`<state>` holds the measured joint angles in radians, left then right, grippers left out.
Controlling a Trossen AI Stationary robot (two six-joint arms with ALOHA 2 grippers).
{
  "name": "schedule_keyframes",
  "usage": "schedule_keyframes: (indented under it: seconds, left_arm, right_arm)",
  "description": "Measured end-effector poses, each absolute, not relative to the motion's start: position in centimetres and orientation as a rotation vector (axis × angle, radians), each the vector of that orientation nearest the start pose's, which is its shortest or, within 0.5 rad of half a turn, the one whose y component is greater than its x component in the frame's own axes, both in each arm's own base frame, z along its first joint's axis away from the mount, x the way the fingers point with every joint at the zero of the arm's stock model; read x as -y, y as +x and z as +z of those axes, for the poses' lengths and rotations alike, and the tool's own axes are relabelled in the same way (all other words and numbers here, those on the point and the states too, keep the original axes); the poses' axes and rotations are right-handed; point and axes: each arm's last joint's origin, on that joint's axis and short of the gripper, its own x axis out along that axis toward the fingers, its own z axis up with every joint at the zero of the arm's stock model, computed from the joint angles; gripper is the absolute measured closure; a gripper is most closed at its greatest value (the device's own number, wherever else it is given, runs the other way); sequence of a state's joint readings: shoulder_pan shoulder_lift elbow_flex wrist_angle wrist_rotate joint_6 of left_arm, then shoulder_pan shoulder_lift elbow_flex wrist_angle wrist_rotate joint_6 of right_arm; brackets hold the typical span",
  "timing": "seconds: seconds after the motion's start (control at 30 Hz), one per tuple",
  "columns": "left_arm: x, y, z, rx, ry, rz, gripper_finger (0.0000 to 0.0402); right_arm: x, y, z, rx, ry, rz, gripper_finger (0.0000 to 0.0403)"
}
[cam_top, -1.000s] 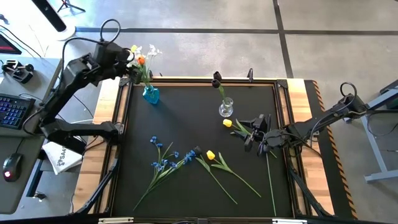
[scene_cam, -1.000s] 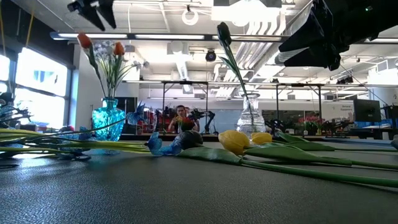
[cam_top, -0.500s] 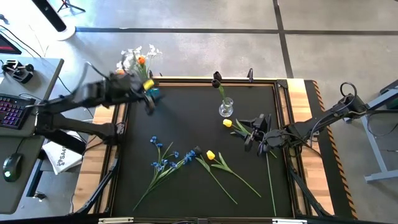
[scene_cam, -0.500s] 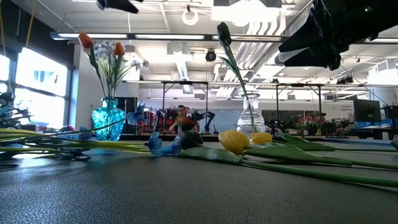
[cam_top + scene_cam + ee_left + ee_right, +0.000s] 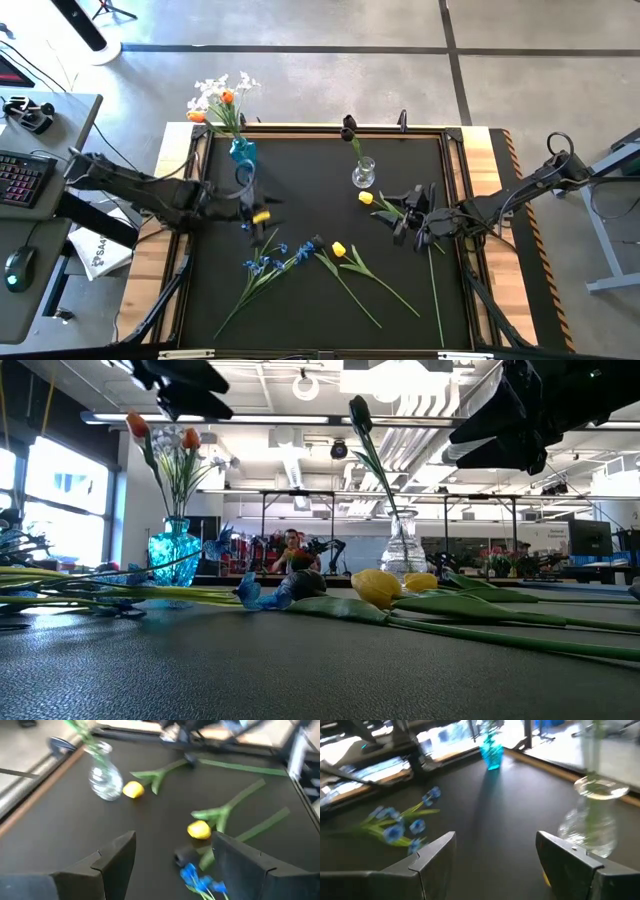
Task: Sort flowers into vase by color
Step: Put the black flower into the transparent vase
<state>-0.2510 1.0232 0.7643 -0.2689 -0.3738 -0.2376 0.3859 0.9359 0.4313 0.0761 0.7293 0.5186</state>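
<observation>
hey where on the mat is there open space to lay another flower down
Bare mat lies between the blue vase and the clear vase, and along the left edge below the left gripper. Crowded: the blue sprays and yellow tulips mid-front, near the right gripper.

Keyboard [image 5: 20, 178] and mouse [image 5: 15, 271] on side desk [image 5: 50, 110], person [image 5: 291, 546] far behind table

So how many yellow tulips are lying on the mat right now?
2: one yellow tulip just below the clear vase, another mid-mat beside the blue sprays. None seems hidden.
</observation>
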Motion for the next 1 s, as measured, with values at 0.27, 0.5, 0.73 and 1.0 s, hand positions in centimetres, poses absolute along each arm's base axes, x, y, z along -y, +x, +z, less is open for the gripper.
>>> schedule_keyframes:
  seconds: [0.27,0.5,0.73,1.0]
  left_arm:
    - [7.4,20.3,26.5,-0.581,-0.077,0.087,0.0154]
    - [9.1,19.7,26.9,-0.51,-0.035,0.112,0.0154]
    - [8.9,20.0,26.7,-0.459,0.021,0.282,0.0154]
    - [8.6,20.8,25.7,-0.5,0.052,0.332,0.0154]
  right_arm:
    - [-5.9,19.0,19.9,-0.369,0.284,-0.336,0.0133]
    - [-6.3,19.7,17.9,-0.45,0.39,-0.379,0.0133]
    - [-7.0,18.7,16.5,-0.695,0.759,-0.302,0.0133]
    - [-8.4,15.4,14.6,-1.092,1.027,-0.464,0.0133]
